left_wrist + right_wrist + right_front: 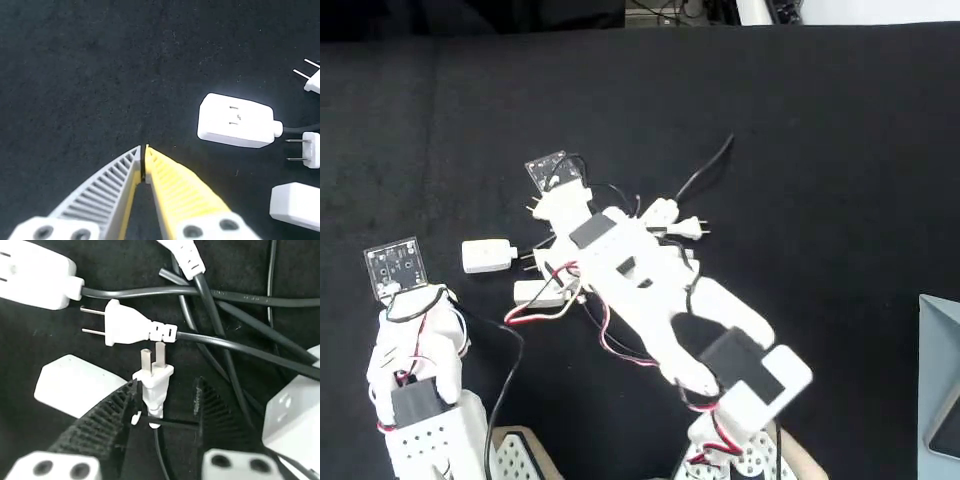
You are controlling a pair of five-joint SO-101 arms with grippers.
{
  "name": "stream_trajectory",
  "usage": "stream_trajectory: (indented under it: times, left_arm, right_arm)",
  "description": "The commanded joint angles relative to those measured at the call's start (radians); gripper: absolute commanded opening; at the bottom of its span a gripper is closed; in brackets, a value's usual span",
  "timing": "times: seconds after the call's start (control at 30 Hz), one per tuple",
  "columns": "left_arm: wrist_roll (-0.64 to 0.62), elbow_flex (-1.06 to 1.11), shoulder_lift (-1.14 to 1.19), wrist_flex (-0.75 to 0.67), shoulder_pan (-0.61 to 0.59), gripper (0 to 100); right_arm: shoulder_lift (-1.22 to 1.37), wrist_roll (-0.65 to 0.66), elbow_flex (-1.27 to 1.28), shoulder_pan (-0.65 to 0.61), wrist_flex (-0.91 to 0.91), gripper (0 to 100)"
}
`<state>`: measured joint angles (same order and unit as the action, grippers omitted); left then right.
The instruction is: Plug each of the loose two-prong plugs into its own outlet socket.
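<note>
**Inspector:** Nearest item?

**Assistant:** Right gripper (166, 390). The black ribbed fingers are parted and straddle a plug (152, 385). One finger touches the plug's body and the other stands off, so nothing is clamped.

**Inspector:** Other hand?

**Assistant:** Left gripper (145, 150). It has one grey and one yellow ribbed finger with the tips met. It holds nothing and sits over bare cloth (75, 75).

**Inspector:** Progress?

**Assistant:** Judged to be at the start, as no plug is seen seated. The straddled plug points its two flat metal prongs away from the gripper. A second plug (127, 325) lies just beyond it, with its prongs aimed at a socket (35, 270) but apart from it. All the insertions appear to be left to do.

**Inspector:** Materials?

**Assistant:** The plugs are smooth white moulded plastic with ribbed necks. The socket is a glossy white rounded block. The cables (225, 340) are round and dark, and they cross one another. The cloth is matte black with faint specks.
</note>
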<state>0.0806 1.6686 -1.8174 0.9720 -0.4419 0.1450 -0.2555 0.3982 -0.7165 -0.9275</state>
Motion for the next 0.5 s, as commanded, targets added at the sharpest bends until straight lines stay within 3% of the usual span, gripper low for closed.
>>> stream_trajectory:
  times: [0.0, 0.47]
  left_arm:
    - [-0.002, -0.007, -0.005, -0.014, -0.004, 3]
    - [-0.002, -0.007, -0.005, -0.011, -0.004, 3]
  right_arm:
    - [0.010, -0.011, -0.059, -0.031, 0.012, 17.8]
    - [0.076, -0.005, -0.061, -0.038, 0.008, 13.9]
